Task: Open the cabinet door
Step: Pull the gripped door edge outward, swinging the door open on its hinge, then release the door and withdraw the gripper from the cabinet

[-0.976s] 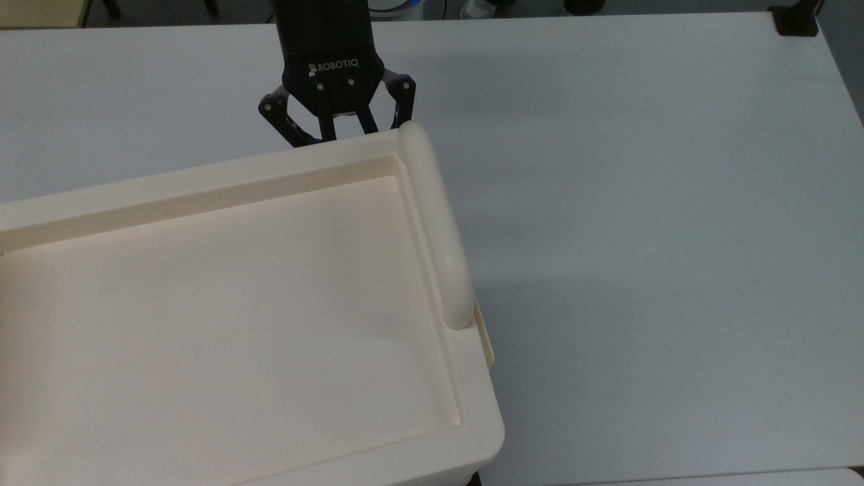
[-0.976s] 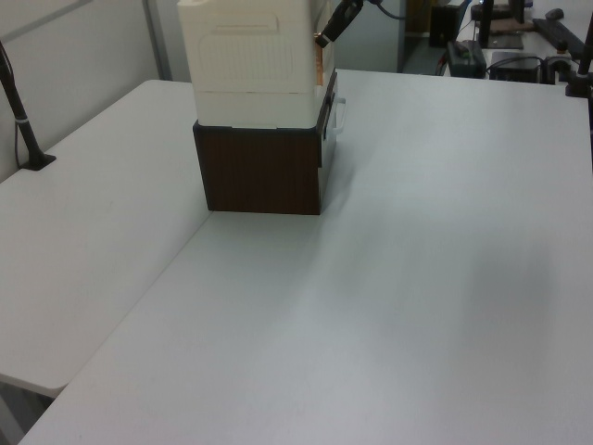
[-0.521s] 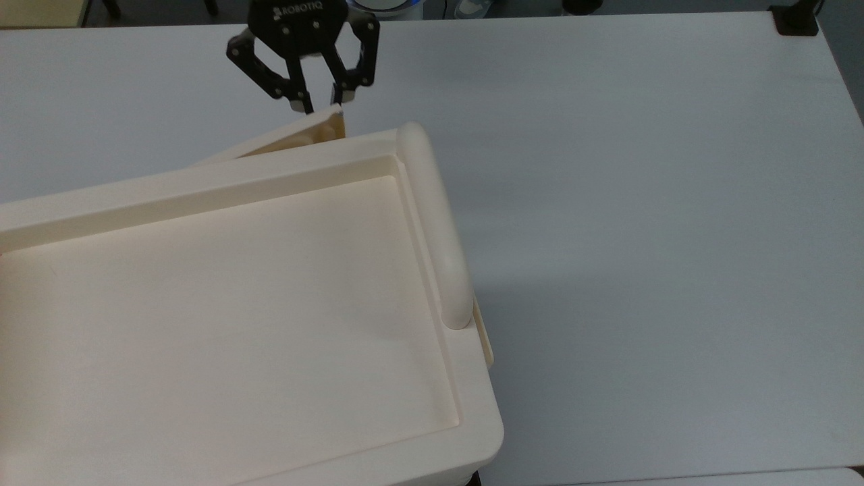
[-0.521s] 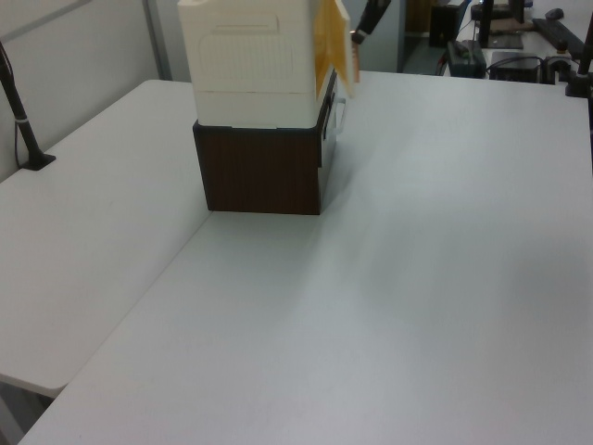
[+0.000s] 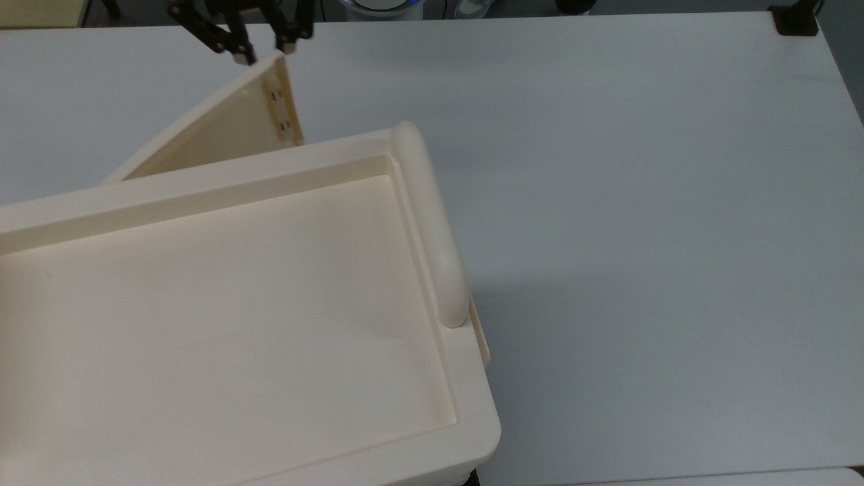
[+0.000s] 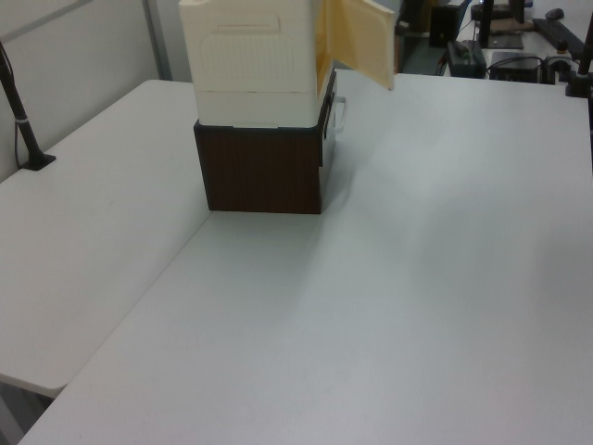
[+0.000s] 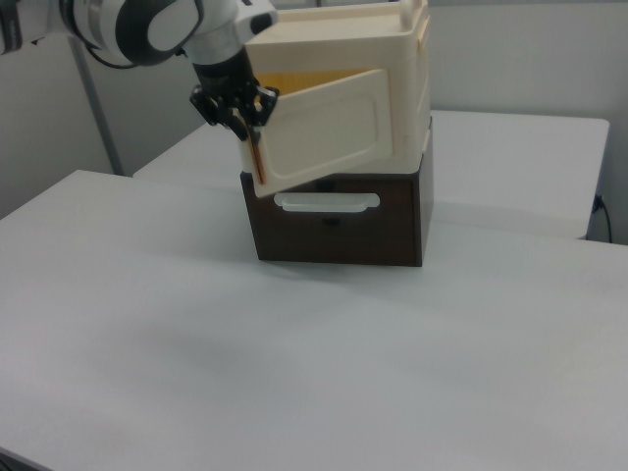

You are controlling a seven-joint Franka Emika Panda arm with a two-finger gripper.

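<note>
The cabinet (image 5: 202,182) is a large cream unit with a recessed top and a thick bar handle (image 5: 432,223) on the top view's right. Its cabinet door (image 5: 223,131) stands swung out from the far side at an angle, with small reddish-dotted fittings near its free edge. My black gripper (image 5: 264,52) sits at that free edge, its fingers closed on the copper-coloured handle on the door's outer face. In the right view the gripper (image 7: 240,113) holds the door (image 7: 324,137) at the right view's left. In the left view the door (image 6: 361,42) juts out from the cabinet (image 6: 246,56).
The cabinet rests on a dark brown drawer unit (image 7: 334,231) with a white handle (image 7: 327,202). Both stand on a white table (image 5: 641,202). A black clamp (image 5: 796,20) sits at the table's far right corner in the top view.
The gripper has moved back and toward the top view's left, drawing the door's free edge with it. The door went from flush with the cabinet to swung well open.
</note>
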